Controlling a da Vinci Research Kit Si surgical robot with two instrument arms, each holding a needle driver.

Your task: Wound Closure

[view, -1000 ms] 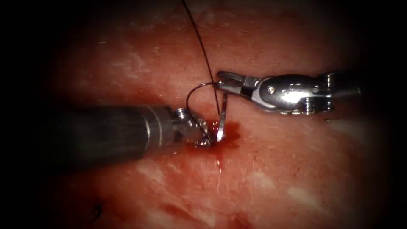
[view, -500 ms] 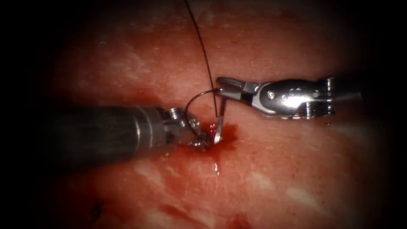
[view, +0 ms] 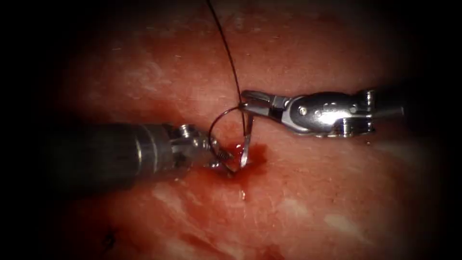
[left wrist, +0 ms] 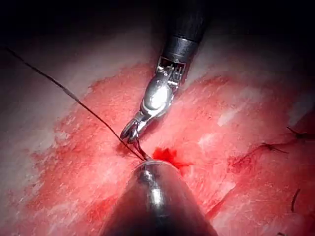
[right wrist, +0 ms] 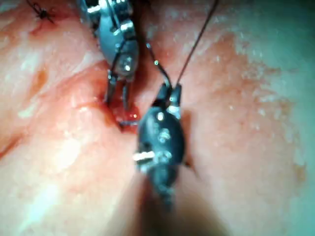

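Beside the red fluid [view: 255,154], the right tool [view: 246,100] clamps the needle [view: 226,111] near its swaged end; the left tool [view: 222,157], jaws parted, waits just left of the needle's tip.

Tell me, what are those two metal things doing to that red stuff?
They are two robot tools stitching a cut in a piece of pork belly, the tissue. The right pincer is shut on the curved needle near the end where the thread joins. The needle arches over and its tip goes down into the tissue at a wet spot of red fluid. The left pincer is open, with its tips down by that spot, beside the needle.
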